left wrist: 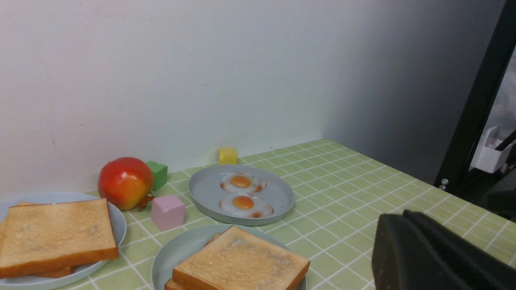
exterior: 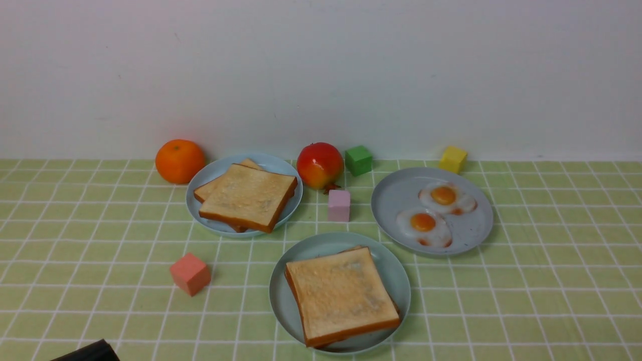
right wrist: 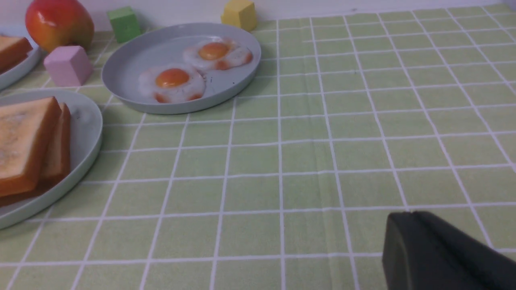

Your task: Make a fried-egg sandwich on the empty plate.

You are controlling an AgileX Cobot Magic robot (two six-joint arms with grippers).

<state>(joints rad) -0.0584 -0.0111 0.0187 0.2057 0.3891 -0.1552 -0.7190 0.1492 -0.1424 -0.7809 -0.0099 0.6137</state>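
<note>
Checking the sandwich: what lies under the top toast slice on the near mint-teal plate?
A second square golden-brown toast slice shows beneath the top toast slice on the round mint-teal plastic plate. Whether an egg lies between them is covered.

Closed right claw (right wrist: pixel 397 241) above checked cloth (right wrist: pixel 322 153); stacked toast (right wrist: pixel 28 145), perhaps egg-filled, on mint plate (right wrist: pixel 86 133).

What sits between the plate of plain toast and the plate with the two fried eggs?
In the front view, a pink cube stands on the tablecloth between the toast plate and the egg plate. The red-yellow fruit and green cube sit further back.
</note>
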